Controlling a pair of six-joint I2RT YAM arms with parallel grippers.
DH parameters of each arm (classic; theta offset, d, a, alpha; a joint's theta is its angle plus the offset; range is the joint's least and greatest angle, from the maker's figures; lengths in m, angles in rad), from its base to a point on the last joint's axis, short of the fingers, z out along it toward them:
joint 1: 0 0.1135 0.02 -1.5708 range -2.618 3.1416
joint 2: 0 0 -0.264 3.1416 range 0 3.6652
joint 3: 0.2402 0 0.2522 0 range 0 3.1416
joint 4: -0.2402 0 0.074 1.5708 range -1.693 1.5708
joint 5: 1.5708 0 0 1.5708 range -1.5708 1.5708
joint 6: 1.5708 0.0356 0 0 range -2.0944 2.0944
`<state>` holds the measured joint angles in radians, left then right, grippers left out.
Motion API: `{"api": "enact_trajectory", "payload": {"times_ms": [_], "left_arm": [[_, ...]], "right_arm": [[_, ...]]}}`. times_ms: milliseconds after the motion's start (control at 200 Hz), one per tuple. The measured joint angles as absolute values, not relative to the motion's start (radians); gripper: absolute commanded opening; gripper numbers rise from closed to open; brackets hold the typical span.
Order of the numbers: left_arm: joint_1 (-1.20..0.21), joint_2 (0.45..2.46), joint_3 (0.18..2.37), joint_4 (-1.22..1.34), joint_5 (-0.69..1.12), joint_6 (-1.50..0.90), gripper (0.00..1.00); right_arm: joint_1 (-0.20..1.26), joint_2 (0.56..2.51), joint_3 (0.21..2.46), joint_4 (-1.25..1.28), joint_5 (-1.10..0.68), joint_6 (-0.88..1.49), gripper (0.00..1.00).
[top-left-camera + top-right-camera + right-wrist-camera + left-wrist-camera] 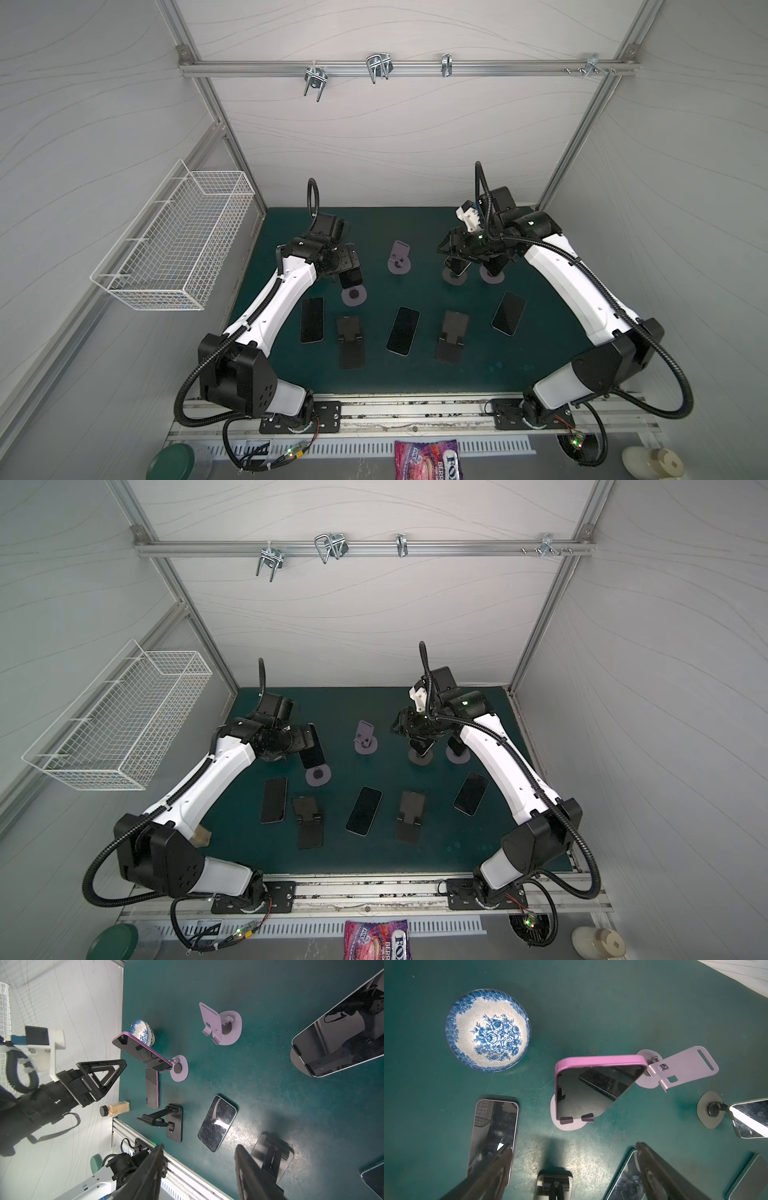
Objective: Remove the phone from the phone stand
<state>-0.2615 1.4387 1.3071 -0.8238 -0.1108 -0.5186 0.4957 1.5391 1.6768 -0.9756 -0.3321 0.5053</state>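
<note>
Pink phone [591, 1088]: propped tilted on lilac stand [566, 1127], found at nine o'clock on the mat [591, 1001].
Left pincer [573, 1147]: spread wide, nothing pinched, held near the phone.
Right pincer [199, 1147]: spread, nothing pinched, held toward one o'clock.

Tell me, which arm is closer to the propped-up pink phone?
Left. Its fingers hover just short of the pink phone, spread wide; the right arm hangs over stands across the mat.
</note>
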Motion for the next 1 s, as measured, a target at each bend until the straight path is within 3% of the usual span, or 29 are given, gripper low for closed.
{"api": "enact_trajectory", "payload": {"times_ms": [1000], "left_arm": [[-0.263,1.583,1.395,-0.789,-0.120,-0.527,0.89]], "right_arm": [[0.495,1.585,1.689,-0.976,-0.402,0.482,0.60]]}}
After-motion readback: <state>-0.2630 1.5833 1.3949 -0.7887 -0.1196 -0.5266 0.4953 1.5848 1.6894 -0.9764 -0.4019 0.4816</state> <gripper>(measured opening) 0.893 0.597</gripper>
